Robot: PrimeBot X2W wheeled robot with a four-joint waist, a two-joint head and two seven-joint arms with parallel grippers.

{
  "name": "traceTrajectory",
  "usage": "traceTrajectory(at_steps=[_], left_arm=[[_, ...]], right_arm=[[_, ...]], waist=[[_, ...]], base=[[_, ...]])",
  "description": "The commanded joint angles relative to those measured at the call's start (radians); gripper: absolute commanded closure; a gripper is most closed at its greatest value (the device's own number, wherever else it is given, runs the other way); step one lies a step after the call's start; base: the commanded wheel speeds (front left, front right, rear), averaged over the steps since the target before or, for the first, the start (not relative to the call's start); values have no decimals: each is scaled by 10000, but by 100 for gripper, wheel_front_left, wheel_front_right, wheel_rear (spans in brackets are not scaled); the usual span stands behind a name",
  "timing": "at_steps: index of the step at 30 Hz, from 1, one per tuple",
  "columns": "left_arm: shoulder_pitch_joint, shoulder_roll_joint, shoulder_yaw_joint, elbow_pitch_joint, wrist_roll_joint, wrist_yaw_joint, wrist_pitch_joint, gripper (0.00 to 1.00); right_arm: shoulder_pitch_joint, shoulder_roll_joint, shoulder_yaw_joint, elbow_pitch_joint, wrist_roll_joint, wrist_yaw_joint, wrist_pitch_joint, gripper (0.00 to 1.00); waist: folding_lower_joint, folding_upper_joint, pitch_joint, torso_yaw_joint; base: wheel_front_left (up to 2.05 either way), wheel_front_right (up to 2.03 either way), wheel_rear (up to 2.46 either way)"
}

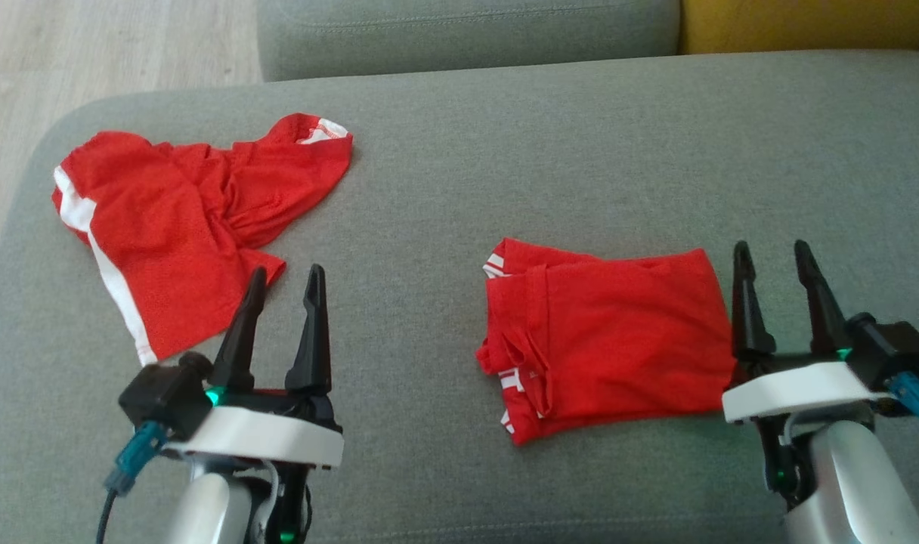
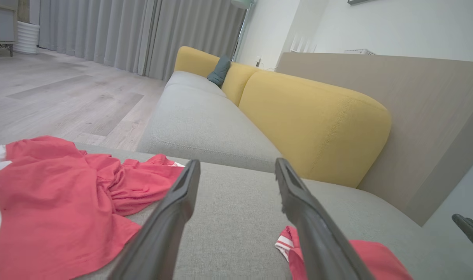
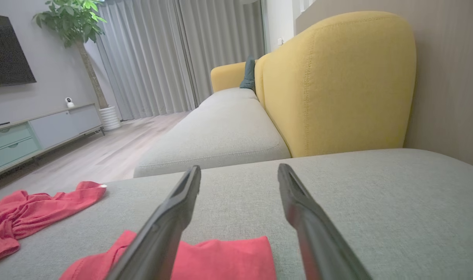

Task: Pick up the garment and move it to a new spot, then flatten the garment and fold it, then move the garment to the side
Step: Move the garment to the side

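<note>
- You are working over a grey sofa cushion (image 1: 543, 151).
- A crumpled red garment (image 1: 180, 219) lies at its left end.
- The folded red garment (image 1: 611, 340) lies flat, right of centre.
- Your right gripper (image 1: 771, 253) is released and empty, just beside the fold's right edge.
- Your left gripper (image 1: 287, 272) is also released and empty.

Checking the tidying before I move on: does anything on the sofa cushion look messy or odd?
Yes. The crumpled red garment at the robot's left lies bunched and unfolded; the folded red garment at its right looks neat, apart from uneven layers.
</note>
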Motion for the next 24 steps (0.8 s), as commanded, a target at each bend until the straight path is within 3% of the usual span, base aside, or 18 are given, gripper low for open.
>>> traceTrajectory(at_steps=[1,9,23,24], left_arm=[[-276,20,268,-319,-13,14,-53,0],[-456,20,175,-156,46,-42,-53,0],[-884,20,160,-44,185,-132,-53,0],[-902,20,157,-40,192,-133,-53,0]], right_arm=[[-95,-66,75,-194,-86,-9,-54,0],[-294,10,-422,1309,672,-9,636,0],[-1247,22,403,3467,1548,-9,929,2],[-1319,22,480,3556,1455,-9,915,66]], waist=[[0,0,57,25],[0,0,555,131],[0,0,1178,304],[0,0,1206,306]], base=[[0,0,0],[0,0,0],[0,0,0],[0,0,0]])
